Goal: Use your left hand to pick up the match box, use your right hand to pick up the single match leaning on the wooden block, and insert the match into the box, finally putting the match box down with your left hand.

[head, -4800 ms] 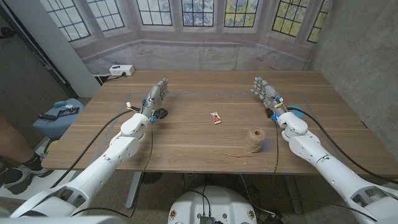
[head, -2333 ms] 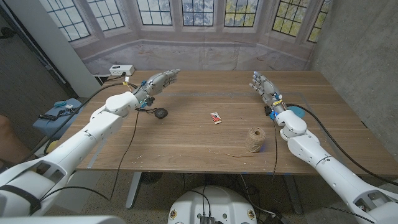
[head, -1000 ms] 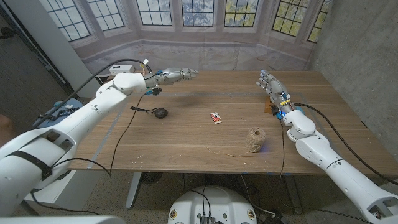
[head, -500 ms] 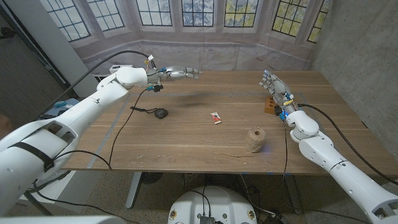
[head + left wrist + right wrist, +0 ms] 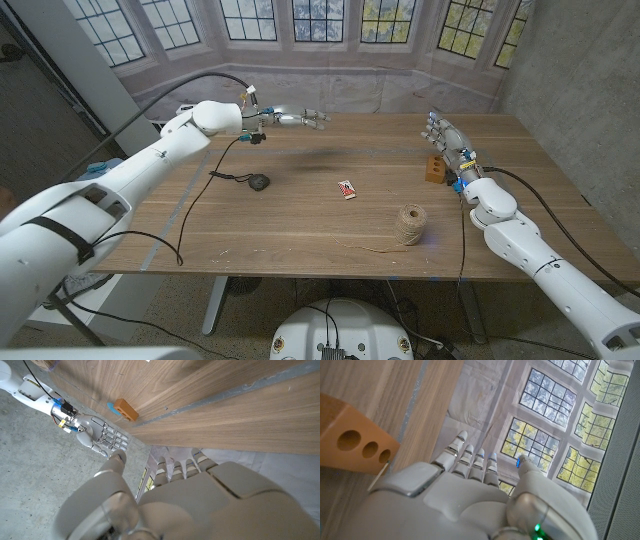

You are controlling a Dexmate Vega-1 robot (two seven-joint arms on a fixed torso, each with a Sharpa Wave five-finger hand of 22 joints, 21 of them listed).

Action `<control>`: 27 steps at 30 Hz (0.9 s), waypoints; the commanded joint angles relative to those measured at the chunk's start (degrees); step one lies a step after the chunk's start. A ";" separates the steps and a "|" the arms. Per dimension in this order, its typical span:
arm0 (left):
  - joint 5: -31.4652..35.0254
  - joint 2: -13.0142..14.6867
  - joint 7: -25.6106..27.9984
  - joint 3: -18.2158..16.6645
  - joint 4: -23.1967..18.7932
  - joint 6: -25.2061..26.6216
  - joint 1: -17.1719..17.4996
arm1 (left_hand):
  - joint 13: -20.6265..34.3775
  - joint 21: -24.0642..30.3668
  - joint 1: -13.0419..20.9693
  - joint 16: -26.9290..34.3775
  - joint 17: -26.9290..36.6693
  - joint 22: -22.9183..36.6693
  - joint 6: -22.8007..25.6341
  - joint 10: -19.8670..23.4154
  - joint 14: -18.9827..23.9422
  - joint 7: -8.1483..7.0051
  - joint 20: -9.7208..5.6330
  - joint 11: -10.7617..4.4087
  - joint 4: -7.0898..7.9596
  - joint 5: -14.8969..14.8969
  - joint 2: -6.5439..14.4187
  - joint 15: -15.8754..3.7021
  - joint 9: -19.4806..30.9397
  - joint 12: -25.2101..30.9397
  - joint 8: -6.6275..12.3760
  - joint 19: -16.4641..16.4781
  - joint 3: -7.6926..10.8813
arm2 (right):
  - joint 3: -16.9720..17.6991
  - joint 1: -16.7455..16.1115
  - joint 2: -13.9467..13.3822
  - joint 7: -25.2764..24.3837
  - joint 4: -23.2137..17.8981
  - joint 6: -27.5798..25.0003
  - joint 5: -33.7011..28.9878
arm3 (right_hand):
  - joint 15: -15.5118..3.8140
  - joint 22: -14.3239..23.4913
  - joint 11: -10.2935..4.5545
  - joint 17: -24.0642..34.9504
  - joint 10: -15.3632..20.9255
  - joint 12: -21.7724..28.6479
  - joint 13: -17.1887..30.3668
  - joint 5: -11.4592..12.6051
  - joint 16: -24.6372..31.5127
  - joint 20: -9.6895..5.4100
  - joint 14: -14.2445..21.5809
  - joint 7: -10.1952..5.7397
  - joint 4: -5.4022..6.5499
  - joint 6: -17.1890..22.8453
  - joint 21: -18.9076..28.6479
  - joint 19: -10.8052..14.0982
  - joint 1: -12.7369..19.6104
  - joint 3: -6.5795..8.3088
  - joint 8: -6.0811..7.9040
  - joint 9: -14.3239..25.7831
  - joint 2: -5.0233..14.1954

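The match box [image 5: 346, 187] lies flat near the middle of the wooden worktop [image 5: 300, 215], untouched. The wooden block [image 5: 434, 168] stands toward the right side, with holes in its face in the right wrist view [image 5: 350, 442], where a thin match [image 5: 379, 476] leans against its edge. The right robot hand [image 5: 447, 138] hangs just beside and behind the block, fingers spread, holding nothing. The left robot hand [image 5: 296, 119] reaches out over the far edge, well away from the box, fingers extended and empty. A ball of twine [image 5: 408, 224] sits near the front, a small dark object [image 5: 258, 182] to the left
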 commanded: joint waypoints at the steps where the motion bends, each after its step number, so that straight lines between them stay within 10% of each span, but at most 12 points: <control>1: 3.64 -1.06 -0.97 1.83 1.77 -3.30 -2.43 | 0.34 -0.31 0.14 0.19 0.19 0.11 0.76 0.23 0.26 -1.09 -0.03 -0.59 -0.78 -0.30 -1.01 -0.57 0.17 0.32 0.46 0.29 -0.08 | 0.70 -0.62 -0.34 -0.15 -0.41 0.22 0.43 | -2.22 0.28 0.15 0.15 0.38 0.20 0.28 -0.09 0.20 -1.72 0.39 0.34 -0.29 0.48 0.29 0.71 0.70 0.22 0.23 0.32 -0.05; 27: 9.03 -3.05 -2.58 4.95 6.27 -10.69 -6.67 | 0.44 -0.96 3.33 -0.01 0.30 0.10 2.16 -0.20 0.09 -7.31 -0.87 -3.83 -4.34 -0.12 -2.77 -1.94 0.27 0.17 0.55 0.74 -0.62 | 2.31 -4.76 -1.70 -3.63 -5.80 -1.19 -0.09 | -1.96 0.29 0.66 0.36 0.54 0.18 0.31 -0.19 0.39 -1.81 0.53 0.81 -0.29 0.70 0.26 0.89 0.63 0.43 0.20 0.34 0.09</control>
